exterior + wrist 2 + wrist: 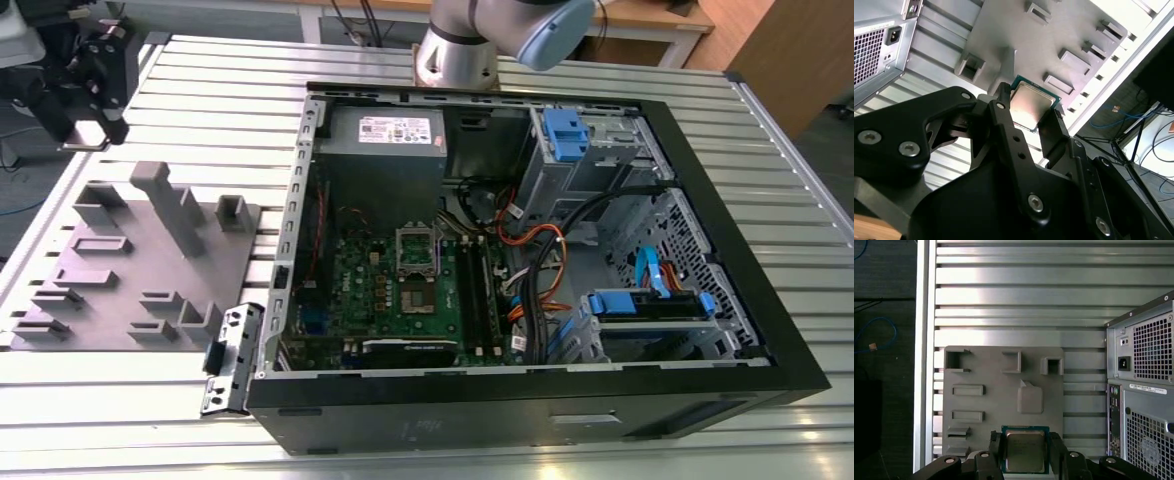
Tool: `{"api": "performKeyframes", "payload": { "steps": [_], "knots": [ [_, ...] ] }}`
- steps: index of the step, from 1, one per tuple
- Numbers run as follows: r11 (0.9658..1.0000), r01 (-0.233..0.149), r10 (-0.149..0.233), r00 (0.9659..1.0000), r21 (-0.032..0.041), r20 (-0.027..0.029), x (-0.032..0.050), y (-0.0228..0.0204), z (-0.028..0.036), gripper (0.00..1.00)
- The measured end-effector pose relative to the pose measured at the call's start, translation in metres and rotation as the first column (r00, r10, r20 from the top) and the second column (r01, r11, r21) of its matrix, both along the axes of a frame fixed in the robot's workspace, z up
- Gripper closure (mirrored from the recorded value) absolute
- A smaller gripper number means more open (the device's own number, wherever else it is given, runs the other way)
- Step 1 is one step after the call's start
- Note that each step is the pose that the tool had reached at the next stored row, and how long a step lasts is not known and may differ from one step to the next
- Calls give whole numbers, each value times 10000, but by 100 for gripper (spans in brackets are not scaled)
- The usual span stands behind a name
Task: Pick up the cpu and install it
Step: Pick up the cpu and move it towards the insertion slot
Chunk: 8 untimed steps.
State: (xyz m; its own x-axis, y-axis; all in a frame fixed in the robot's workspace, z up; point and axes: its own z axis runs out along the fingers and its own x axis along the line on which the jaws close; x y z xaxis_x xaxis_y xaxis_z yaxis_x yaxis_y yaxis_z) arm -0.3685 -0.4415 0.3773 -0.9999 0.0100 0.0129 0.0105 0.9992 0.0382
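First wrist view: cpu (1025,454) between fingers (1056,450).

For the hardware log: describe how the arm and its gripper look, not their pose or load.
The silver-grey metal arm is a round tube with a pale blue joint cap. The matt black gripper has angular, flat-sided link fingers joined by silver screw heads.

Robotics lab: slatted aluminium bench (227,100), opened computer case (534,398).

Silver-topped square cpu (1025,452) in the claw (1025,442)
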Motion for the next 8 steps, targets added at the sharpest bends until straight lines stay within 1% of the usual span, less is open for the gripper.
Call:
{"api": "performKeyframes", "payload": {
  "steps": [8],
  "knots": [
    [10000, 0, 0, 10000, 1, 1, 108, 0, 0, 53]
  ]
}}
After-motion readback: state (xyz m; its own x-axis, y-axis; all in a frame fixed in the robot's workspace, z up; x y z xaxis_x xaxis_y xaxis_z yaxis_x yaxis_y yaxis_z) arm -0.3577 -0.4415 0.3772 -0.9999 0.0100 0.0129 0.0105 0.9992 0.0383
